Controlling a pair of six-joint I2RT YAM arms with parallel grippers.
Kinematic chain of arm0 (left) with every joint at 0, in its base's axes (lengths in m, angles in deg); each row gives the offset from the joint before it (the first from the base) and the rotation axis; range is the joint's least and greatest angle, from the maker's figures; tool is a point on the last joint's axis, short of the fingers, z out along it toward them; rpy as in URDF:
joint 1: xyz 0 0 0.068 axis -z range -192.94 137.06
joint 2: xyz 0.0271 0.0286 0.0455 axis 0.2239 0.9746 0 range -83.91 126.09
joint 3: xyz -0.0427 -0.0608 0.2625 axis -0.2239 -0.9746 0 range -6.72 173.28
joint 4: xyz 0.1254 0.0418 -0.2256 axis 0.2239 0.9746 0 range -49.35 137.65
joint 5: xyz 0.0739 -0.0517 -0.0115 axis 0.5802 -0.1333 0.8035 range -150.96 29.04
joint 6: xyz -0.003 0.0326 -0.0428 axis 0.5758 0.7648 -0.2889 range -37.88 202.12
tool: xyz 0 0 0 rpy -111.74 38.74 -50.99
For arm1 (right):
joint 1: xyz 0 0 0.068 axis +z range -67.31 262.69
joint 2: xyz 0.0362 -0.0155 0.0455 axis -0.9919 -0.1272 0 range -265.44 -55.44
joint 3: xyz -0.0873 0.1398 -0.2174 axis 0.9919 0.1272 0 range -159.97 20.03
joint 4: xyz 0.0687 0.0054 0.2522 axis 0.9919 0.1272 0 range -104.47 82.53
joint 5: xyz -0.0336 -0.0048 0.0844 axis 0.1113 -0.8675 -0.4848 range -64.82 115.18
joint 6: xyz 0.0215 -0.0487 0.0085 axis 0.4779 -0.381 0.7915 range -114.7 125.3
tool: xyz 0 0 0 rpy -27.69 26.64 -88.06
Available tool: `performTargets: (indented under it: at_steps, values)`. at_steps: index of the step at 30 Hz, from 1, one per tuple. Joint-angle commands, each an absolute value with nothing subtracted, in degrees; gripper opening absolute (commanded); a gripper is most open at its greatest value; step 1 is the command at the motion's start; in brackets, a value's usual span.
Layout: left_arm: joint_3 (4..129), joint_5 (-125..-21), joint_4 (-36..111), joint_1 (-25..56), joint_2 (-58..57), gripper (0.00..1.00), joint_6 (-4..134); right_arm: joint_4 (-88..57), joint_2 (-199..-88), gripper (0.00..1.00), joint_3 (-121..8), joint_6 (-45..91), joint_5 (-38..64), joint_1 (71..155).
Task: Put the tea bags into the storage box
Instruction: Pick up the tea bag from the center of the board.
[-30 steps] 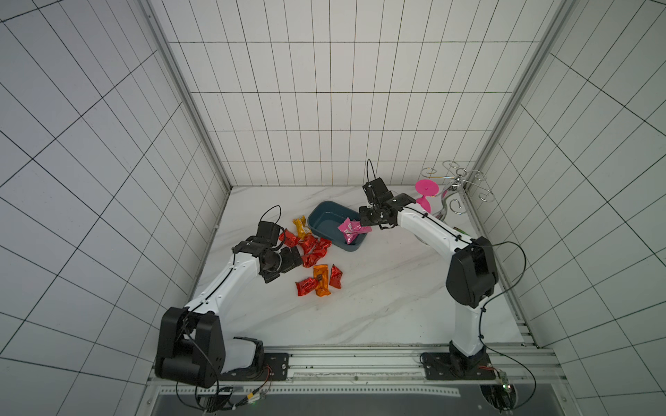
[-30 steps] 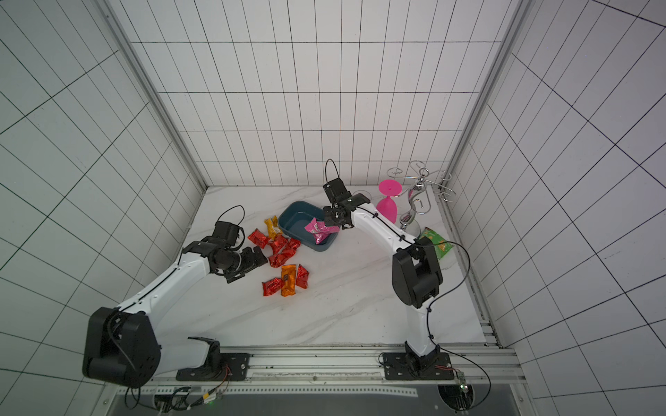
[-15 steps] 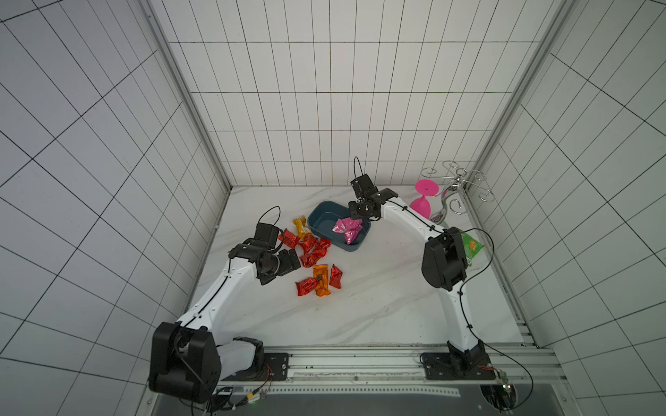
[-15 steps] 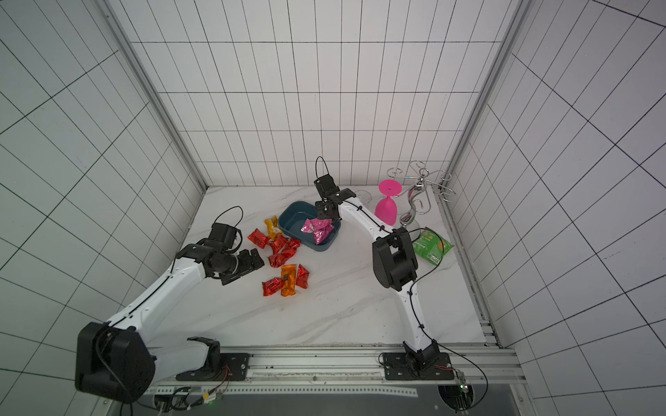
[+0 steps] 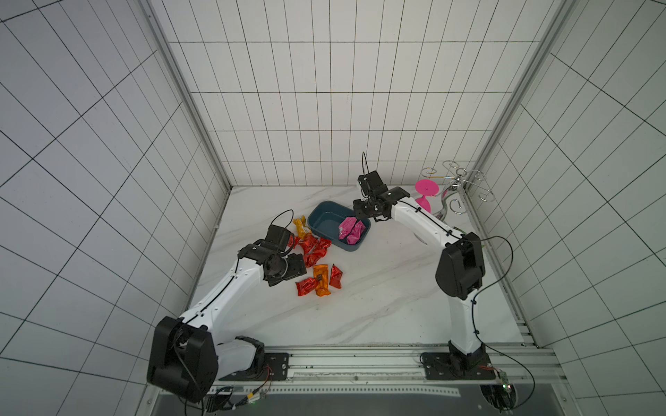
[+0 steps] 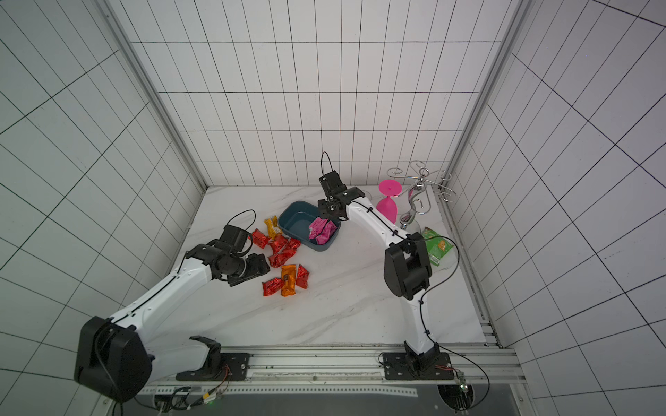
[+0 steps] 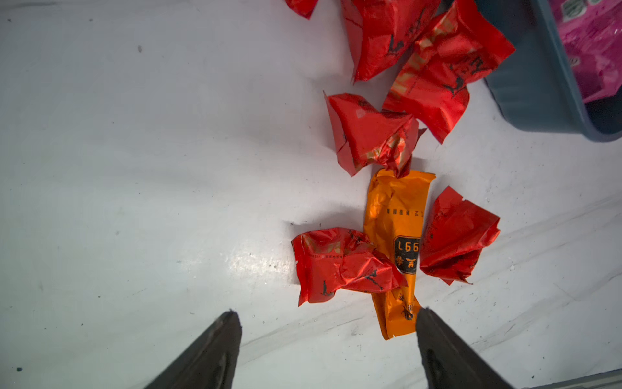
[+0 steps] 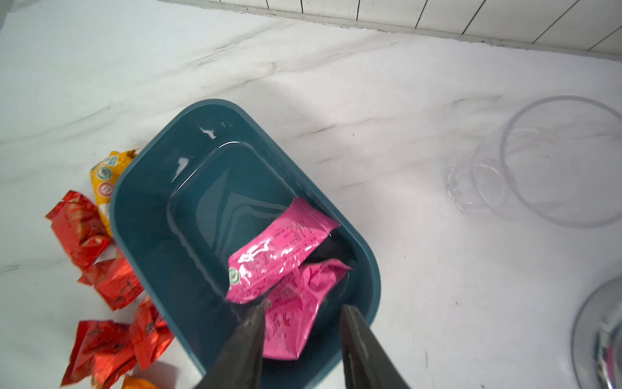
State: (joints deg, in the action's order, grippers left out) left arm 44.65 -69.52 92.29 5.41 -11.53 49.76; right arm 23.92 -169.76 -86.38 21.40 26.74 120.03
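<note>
Right wrist view: drop step, right gripper (image 8: 304,306) jaws apart over pink tea bags (image 8: 279,249) in storage box (image 8: 141,208). Left gripper (image 7: 326,313) jaws apart beside box; next, likely clamp red tea bag (image 7: 340,262).

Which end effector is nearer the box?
Right. The right end effector is over the box's end, above the pink sachets in it. The left end effector is off to its side, over loose sachets.

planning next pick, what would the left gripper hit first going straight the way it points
Probably the crumpled red tea bag just ahead of the left gripper, though depth is unclear.
</note>
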Motion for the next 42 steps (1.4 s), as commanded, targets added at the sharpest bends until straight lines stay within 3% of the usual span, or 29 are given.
performTargets:
  at_steps: [1, 7, 14, 21, 37, 42]
  values:
    - [45.0, -68.0, 92.5, 7.0, -9.8, 0.81, 50.8, 25.1, -162.2, 0.42, -78.3, 23.5, 24.8, 119.6]
    - [45.2, -65.8, 93.0, 8.8, -7.1, 0.74, 52.5, 25.2, -151.0, 0.43, -63.7, 26.6, 22.1, 119.8]
    - [49.8, -65.7, 92.7, 11.4, -1.3, 0.80, 56.1, 24.9, -142.2, 0.43, -53.1, 29.5, 22.2, 119.8]
    - [49.7, -67.0, 89.9, 12.4, 6.1, 0.80, 54.2, 25.0, -139.9, 0.43, -52.5, 31.2, 23.3, 119.8]
    - [44.9, -68.0, 84.4, 14.2, 10.4, 0.77, 50.4, 26.9, -142.2, 0.43, -57.1, 27.8, 23.7, 119.6]
    - [43.2, -68.2, 83.3, 14.3, 10.1, 0.45, 50.3, 27.3, -143.1, 0.43, -58.4, 26.9, 24.5, 119.5]
